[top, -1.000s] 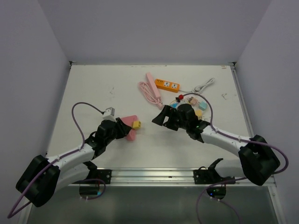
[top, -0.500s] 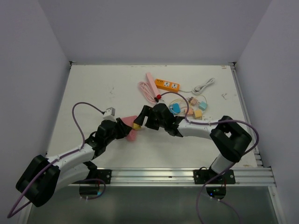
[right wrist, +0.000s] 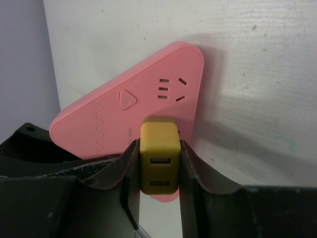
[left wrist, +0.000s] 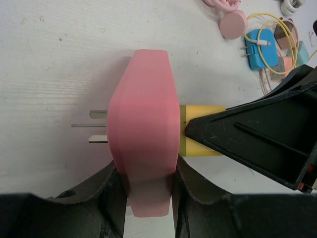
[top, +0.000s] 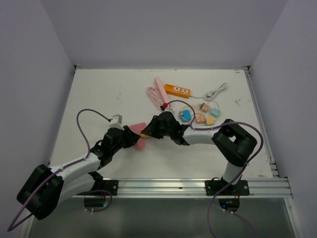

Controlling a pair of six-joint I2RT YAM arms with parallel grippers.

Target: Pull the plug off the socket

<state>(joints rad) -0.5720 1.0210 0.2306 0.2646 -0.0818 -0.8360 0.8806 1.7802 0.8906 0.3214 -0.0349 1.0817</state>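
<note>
The pink socket (left wrist: 143,134), a flat three-cornered adapter, is held on its edge over the near-left part of the counter (top: 99,94). The left pincer (left wrist: 146,186) is closed on one of its edges, one finger on each flat face. I judge that this grip serves as an anchor, so that the socket does not follow when the plug is drawn. The yellow plug (right wrist: 159,161) sits fully in the socket's face, near one corner, with no gap that I can see between the two bodies. The right pincer (right wrist: 158,171) is closed on the plug, its fingers pressing two opposite sides, and in the overhead view it comes in from the right, so the two arms meet nearly head-on. This arrangement makes sense: the pull can go straight along the plug's pins, away from the left arm. The socket's own metal prongs (left wrist: 96,126) stick out from the opposite face, touching nothing. The task stands at the step of separation — both grips are made, the plug is not yet out. One risk, in my opinion, is that the smooth pink faces slip between the left fingers. The orange power strip (top: 177,90) lies well apart, farther back.
</note>
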